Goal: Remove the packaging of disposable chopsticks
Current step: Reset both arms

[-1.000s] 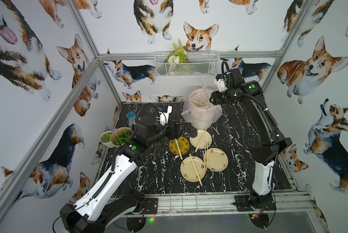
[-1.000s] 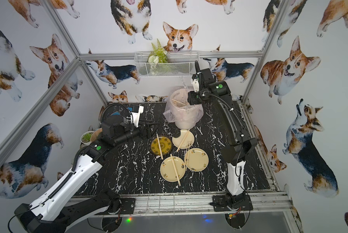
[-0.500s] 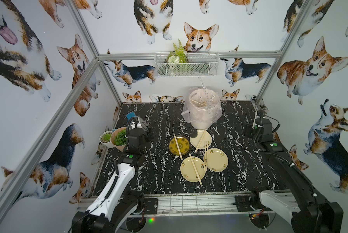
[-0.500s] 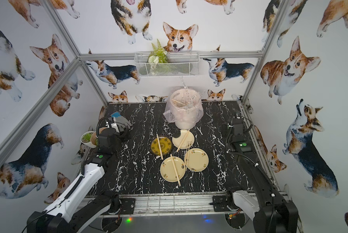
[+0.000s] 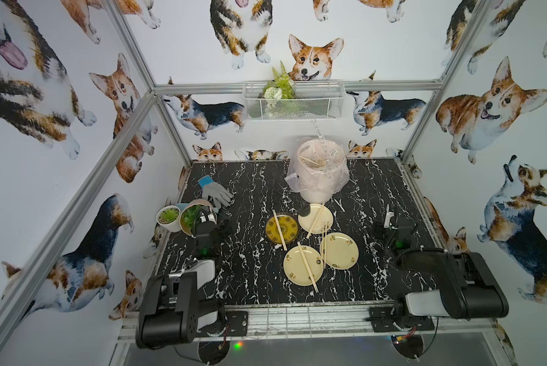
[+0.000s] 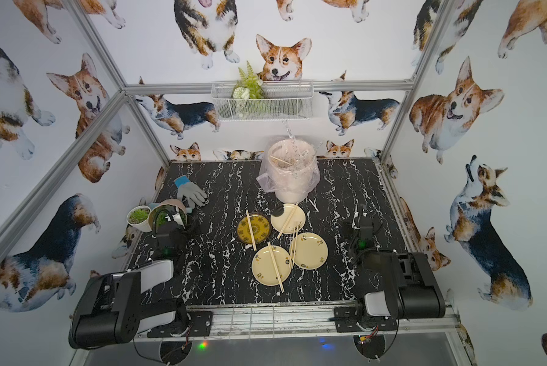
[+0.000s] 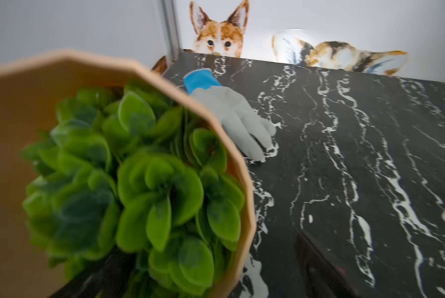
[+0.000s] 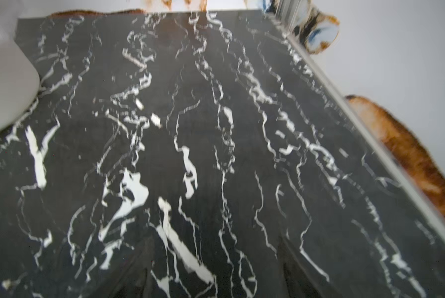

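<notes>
left wrist, right wrist: left gripper (image 7: 208, 273) and right gripper (image 8: 216, 271) spread, empty; we judge the packaging (image 5: 318, 132) flimsy, slippery; pinch one end.

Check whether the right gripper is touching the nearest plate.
Apart. In a top view, bare tabletop plainly separates the right gripper from the plate.

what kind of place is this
Most likely a robot lab test cell dressed as a dining table: corgi-print walls on an aluminium frame, a left arm and right arm mounted at the front edge, and plates with chopsticks on a marble-look tabletop.
</notes>
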